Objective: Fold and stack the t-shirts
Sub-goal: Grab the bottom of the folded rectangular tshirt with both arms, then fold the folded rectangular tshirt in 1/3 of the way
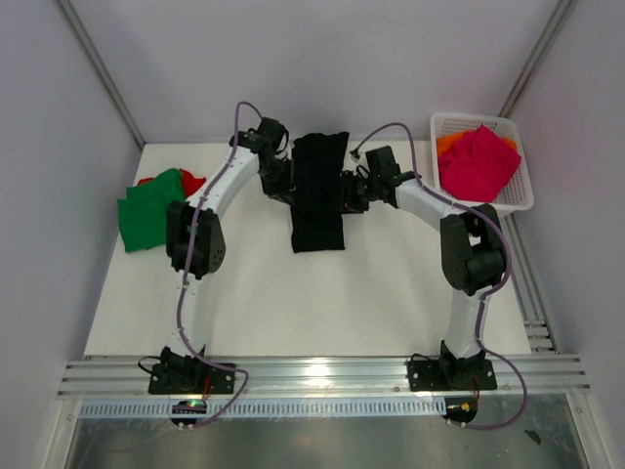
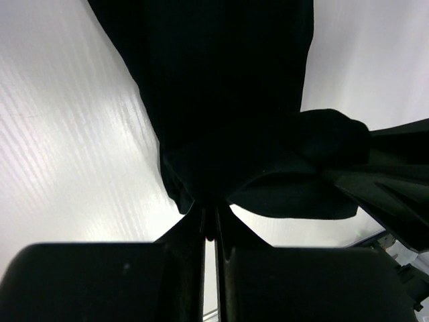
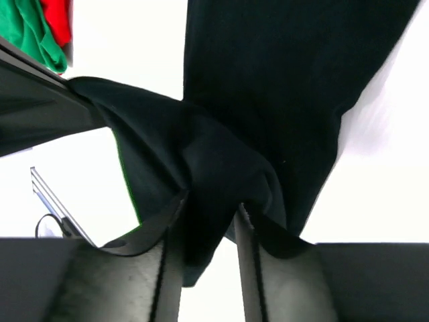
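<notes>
The large black t-shirt [image 1: 317, 191] lies as a long narrow strip at the back middle of the table. My left gripper [image 1: 284, 183] is at its left edge and my right gripper [image 1: 353, 189] at its right edge, both about halfway along. In the left wrist view the left gripper [image 2: 213, 216] is shut on a pinch of the black t-shirt [image 2: 221, 87]. In the right wrist view the right gripper [image 3: 208, 221] holds a thick bunch of the black t-shirt [image 3: 281, 80] between its fingers. A green t-shirt [image 1: 149, 209] lies folded at the left with a red one [image 1: 192, 181] under it.
The white lattice basket [image 1: 519, 198] stands at the back right and holds a magenta-pink t-shirt [image 1: 479, 162] over an orange one [image 1: 448, 144]. The green t-shirt [image 3: 30, 33] and the red one [image 3: 57, 17] also show in the right wrist view. A metal rail [image 1: 322, 374] runs along the near edge.
</notes>
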Available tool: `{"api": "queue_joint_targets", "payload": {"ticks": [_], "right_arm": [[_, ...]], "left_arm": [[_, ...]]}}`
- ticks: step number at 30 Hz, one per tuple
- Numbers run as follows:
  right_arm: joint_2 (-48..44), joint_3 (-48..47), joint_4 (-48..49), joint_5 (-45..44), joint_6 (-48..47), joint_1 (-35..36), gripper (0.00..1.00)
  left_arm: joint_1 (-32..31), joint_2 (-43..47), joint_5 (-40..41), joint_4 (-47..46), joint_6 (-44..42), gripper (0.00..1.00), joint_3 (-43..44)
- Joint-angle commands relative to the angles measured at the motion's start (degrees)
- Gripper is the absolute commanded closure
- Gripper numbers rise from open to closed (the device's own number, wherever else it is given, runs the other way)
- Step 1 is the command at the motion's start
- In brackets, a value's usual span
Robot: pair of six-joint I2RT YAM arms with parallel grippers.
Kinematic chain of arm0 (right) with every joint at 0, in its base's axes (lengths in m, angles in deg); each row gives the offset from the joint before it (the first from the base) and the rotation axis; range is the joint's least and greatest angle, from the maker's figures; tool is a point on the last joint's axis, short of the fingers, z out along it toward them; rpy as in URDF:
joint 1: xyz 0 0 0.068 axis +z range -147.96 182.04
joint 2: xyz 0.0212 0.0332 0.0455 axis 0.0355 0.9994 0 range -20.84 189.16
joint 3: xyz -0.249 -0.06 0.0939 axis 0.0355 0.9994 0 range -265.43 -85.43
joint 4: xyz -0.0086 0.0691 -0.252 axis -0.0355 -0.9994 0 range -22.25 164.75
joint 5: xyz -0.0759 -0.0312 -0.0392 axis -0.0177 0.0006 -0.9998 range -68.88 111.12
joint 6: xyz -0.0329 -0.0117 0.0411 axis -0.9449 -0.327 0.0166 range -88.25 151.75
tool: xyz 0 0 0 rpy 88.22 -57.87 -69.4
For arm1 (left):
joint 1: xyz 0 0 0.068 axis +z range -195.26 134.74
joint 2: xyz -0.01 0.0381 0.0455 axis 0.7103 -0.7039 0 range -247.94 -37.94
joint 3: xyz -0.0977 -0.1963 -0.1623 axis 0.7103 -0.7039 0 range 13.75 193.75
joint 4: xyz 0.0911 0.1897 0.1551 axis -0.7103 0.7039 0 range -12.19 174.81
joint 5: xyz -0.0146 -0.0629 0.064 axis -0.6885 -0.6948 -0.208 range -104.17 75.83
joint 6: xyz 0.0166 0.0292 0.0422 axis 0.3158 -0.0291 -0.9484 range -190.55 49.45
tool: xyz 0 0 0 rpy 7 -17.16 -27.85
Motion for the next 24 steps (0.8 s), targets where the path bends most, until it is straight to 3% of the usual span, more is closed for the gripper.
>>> {"api": "queue_joint_targets", "payload": {"ticks": [1, 5, 20, 24], "right_arm": [[0.72, -1.55, -2.34, -1.34, -0.82, -0.72, 0.60], [0.81, 0.38, -1.55, -1.70, -0.65, -0.72, 0.55], [-0.86, 4.08, -0.06, -3.45, -1.00, -0.72, 0.55], [-4.98, 9.52, 4.50, -6.61, 0.23, -0.72, 0.55]], "left_arm": [[1.63, 0.34, 1.92, 1.87, -0.45, 1.00, 2.33], [1.72, 0.42, 1.83, 2.49, -1.06, 1.00, 1.98], [1.72, 2.09, 1.39, -0.50, -1.06, 1.00, -4.96], [1.72, 2.62, 1.92, -1.11, -1.24, 1.00, -6.72]]}}
